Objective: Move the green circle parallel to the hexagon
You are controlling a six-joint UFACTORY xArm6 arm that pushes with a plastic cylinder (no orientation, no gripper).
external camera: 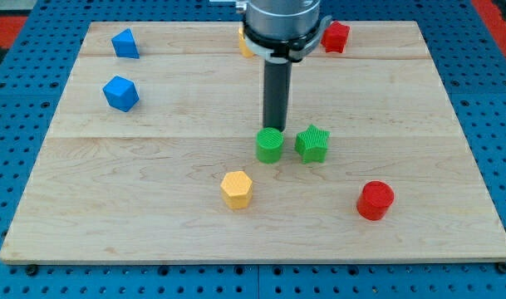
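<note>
The green circle (269, 145) stands near the middle of the wooden board (153, 208). My tip (274, 127) sits right at its upper edge, touching or almost touching it. The yellow hexagon (237, 188) lies below and a little to the left of the green circle. A green star (312, 143) stands just to the right of the green circle, with a small gap between them.
A red circle (375, 200) sits at the lower right. A red block (336, 36) is at the top right. Two blue blocks (125, 43) (120, 93) are at the upper left. A yellow block (245, 41) is partly hidden behind the arm.
</note>
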